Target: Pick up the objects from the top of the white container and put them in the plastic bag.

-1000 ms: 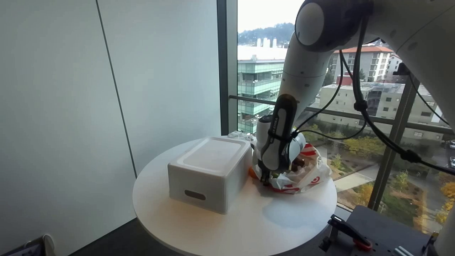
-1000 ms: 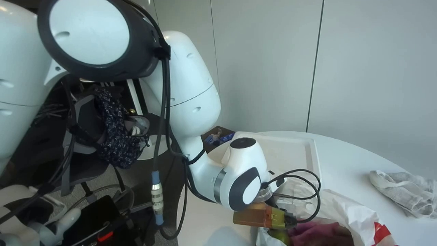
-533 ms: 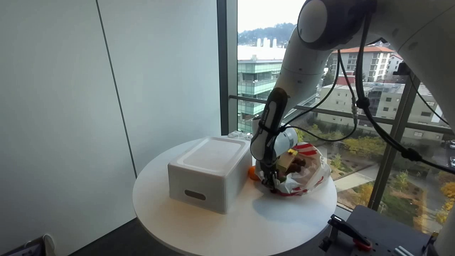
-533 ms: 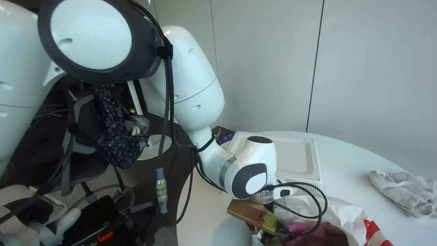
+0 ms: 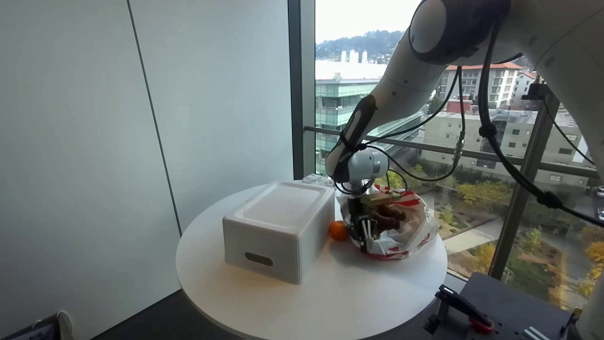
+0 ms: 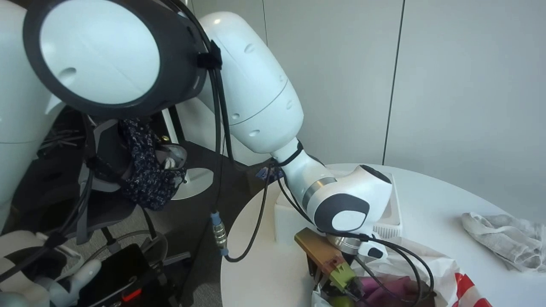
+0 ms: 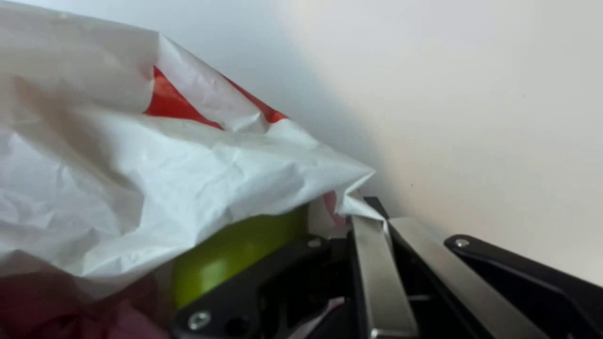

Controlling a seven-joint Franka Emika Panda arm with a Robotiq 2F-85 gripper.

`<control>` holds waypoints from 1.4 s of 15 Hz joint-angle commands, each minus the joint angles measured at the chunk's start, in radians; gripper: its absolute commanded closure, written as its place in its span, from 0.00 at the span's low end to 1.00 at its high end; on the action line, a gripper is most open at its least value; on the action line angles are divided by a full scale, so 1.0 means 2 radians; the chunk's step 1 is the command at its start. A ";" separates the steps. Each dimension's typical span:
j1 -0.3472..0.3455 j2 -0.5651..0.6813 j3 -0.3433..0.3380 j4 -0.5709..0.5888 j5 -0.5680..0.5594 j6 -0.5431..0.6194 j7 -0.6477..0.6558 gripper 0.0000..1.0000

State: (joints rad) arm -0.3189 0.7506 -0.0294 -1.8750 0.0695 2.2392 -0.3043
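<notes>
The white plastic bag (image 5: 410, 233) with red printing stands on the round table, its mouth open. In it lie a dark red item (image 5: 389, 219), a pink item (image 6: 388, 288) and a green item (image 7: 226, 256). My gripper (image 5: 364, 246) points down at the side of the bag nearest the white container. In the wrist view its fingers (image 7: 384, 278) are shut, and a fold of the bag's rim is pinched at the tips. The white container (image 5: 278, 208) sits beside the bag with a bare lid; in an exterior view my arm covers part of it.
An orange fruit (image 5: 338, 231) rests on the round white table (image 5: 311, 307) between container and bag. A crumpled whitish cloth (image 6: 505, 238) lies farther along the table. Loose cables (image 6: 247, 251) hang from the arm. A window rail (image 5: 339, 133) runs behind the table.
The wrist has swung and tilted, and the gripper has shifted slightly away from the container along the bag's rim. The orange fruit, largely covered before, now shows fully. The bag has barely moved.
</notes>
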 commanded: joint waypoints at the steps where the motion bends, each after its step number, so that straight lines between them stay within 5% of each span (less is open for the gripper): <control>1: -0.025 -0.004 0.013 0.048 0.066 -0.097 0.010 0.94; 6: -0.045 -0.004 0.011 0.107 0.171 -0.202 0.032 0.94; 15: -0.068 -0.062 -0.002 0.117 0.363 -0.286 0.100 0.94; 17: -0.052 -0.101 -0.018 0.109 0.367 -0.290 0.105 0.94; 21: -0.011 -0.194 -0.048 0.092 0.276 -0.298 0.103 0.94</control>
State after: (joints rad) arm -0.4073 0.5128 -0.0759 -1.6325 0.7294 1.6651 -0.1131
